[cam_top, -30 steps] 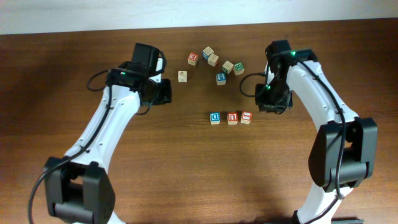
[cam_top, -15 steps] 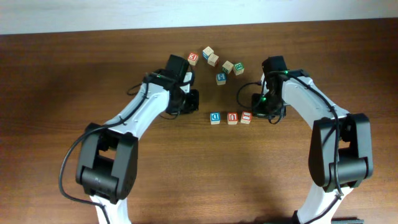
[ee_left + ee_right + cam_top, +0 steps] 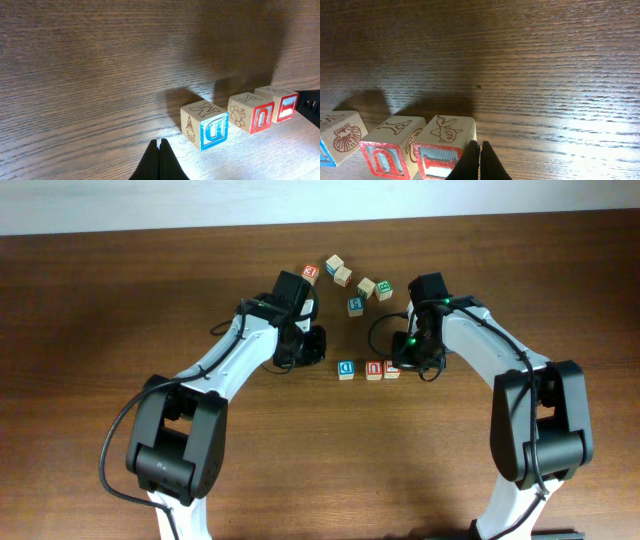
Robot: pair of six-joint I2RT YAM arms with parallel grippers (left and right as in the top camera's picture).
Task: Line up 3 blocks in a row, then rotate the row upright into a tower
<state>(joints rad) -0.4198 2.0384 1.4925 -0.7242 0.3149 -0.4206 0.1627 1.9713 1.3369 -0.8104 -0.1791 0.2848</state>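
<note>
The 3 blocks sat in a short row near mid-table. The D block (image 3: 346, 369) was at the left arm's end, the U block (image 3: 374, 369) in the middle, and the I block (image 3: 393, 368) at the right arm's end, partly covered from overhead by the right gripper (image 3: 408, 363). In the left wrist view the D block (image 3: 205, 131) showed a blue-framed letter face lying sideways, w/ a small gap to the U block (image 3: 251, 114). The U block's red face lined up w/ that of the I block (image 3: 278, 104) behind it. In the right wrist view the I block (image 3: 445, 147) and U block (image 3: 390, 145) stood pressed side by side, and the D block (image 3: 337, 137) was a little apart at the frame edge, showing a shell drawing. The right gripper (image 3: 480, 161) had its fingers together, tips down at the I block's outer edge; whether they touched it, couldn't tell. The left gripper (image 3: 315, 345) sat just beside the D block on the far-left side. Its fingers were also pressed together (image 3: 160, 161), w/ nothing btwn them, tips short of the D block and not touching it. Further back on the brown wooden table (image 3: 300, 450), a loose cluster of other blocks (image 3: 343, 276) lay scattered, well apart from the row.
</note>
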